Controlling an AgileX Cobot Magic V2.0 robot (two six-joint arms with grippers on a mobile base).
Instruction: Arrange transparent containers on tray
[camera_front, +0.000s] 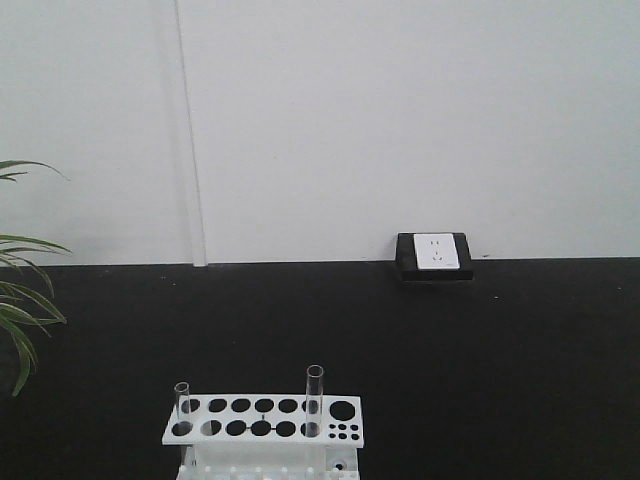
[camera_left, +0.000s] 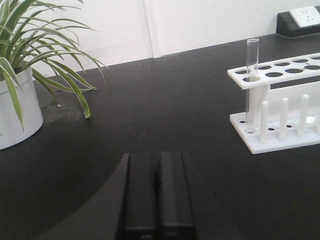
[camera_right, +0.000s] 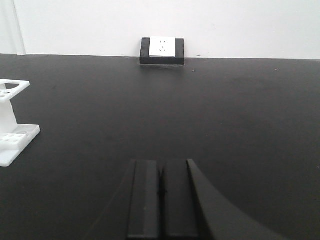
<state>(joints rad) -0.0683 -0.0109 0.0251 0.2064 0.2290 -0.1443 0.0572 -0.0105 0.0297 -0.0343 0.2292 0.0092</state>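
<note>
A lab — test tubes (camera_front: 314, 395) in a white rack (camera_front: 252, 417), black bench (camera_front: 480, 370).

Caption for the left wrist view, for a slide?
Shut left pincer faces a test tube standing in white rack.

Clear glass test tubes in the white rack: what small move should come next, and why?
Probably open the left gripper and ease it toward the slim clear glass test tube at the end of the white perforated rack. It is shut and empty, like the right gripper, and that tube stands upright ahead.

Left test tube (camera_front: 182, 405): clear, upright at left end of white rack (camera_front: 270, 442). Right test tube (camera_front: 314, 400): upright, nearer right end.
</note>
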